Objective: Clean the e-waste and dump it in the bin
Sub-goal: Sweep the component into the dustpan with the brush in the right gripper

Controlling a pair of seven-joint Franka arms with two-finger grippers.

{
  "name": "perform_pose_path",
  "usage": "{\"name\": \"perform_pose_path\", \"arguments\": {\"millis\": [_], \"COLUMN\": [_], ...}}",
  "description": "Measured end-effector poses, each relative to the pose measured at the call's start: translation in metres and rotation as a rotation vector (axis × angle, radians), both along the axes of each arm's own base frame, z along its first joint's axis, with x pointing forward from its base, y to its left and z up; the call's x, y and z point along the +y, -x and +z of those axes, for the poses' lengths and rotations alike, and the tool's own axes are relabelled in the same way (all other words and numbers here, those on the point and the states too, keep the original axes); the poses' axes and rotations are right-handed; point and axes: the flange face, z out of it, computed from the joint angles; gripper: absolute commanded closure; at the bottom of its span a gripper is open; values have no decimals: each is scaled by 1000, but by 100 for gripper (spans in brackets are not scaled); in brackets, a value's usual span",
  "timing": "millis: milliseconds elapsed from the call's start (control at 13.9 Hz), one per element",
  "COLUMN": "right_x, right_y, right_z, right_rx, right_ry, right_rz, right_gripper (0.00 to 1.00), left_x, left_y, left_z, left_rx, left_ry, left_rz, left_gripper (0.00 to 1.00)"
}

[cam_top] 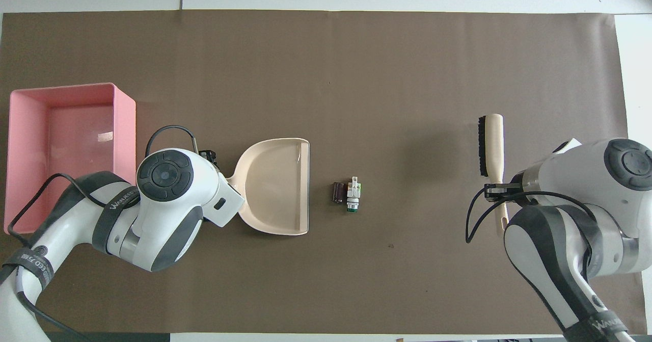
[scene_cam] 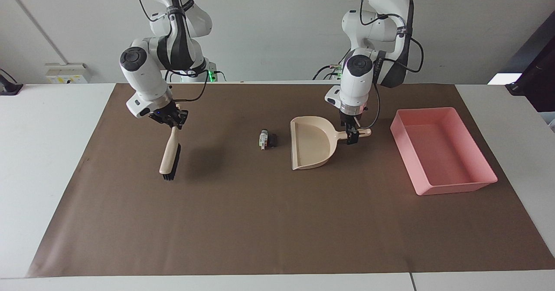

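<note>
The e-waste [scene_cam: 266, 140], a whitish-grey bit with a green mark and a stubby black bit, lies on the brown mat; it also shows in the overhead view [cam_top: 348, 193]. The beige dustpan [scene_cam: 312, 148] rests beside it, mouth toward it, on the left arm's side [cam_top: 275, 186]. My left gripper [scene_cam: 352, 135] is down at the dustpan's handle. The pink bin [scene_cam: 438, 152] stands at the left arm's end [cam_top: 66, 128]. My right gripper [scene_cam: 171, 121] is shut on a beige brush [scene_cam: 170, 156] with black bristles, holding it tilted just above the mat [cam_top: 490, 146].
The brown mat [scene_cam: 260, 221] covers most of the white table. Open mat lies between the brush and the e-waste. The bin holds nothing that I can see.
</note>
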Motion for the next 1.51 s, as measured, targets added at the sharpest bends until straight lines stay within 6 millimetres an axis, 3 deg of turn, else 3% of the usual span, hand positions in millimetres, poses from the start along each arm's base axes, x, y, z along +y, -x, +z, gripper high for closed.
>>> {"name": "perform_pose_path", "arguments": {"millis": [215, 358, 717, 860, 1004, 1075, 1291, 1506], "right_x": [63, 94, 165, 186, 200, 207, 227, 242], "right_y": [6, 16, 45, 56, 66, 71, 84, 93], "right_z": [12, 10, -10, -17, -19, -19, -20, -30], "right_rx": [4, 19, 52, 62, 64, 63, 60, 65], "right_ry": [13, 25, 71, 87, 96, 98, 106, 117], "right_rz": [23, 31, -14, -19, -17, -15, -7, 4], "right_gripper": [100, 100, 100, 100, 100, 100, 100, 100], "left_x": [0, 0, 1, 2, 5, 6, 9, 7], "left_y": [0, -1, -2, -4, -9, -12, -18, -18], "left_z": [0, 1, 2, 5, 13, 19, 31, 30], "left_rx": [-5, -9, -15, -22, -21, -12, -25, -26], "left_ry": [1, -4, -4, -5, -30, -55, -118, -129], "left_rz": [-3, -8, -8, -8, -12, -15, -47, -60], "left_gripper": [53, 66, 67, 77, 96, 100, 100, 100]}}
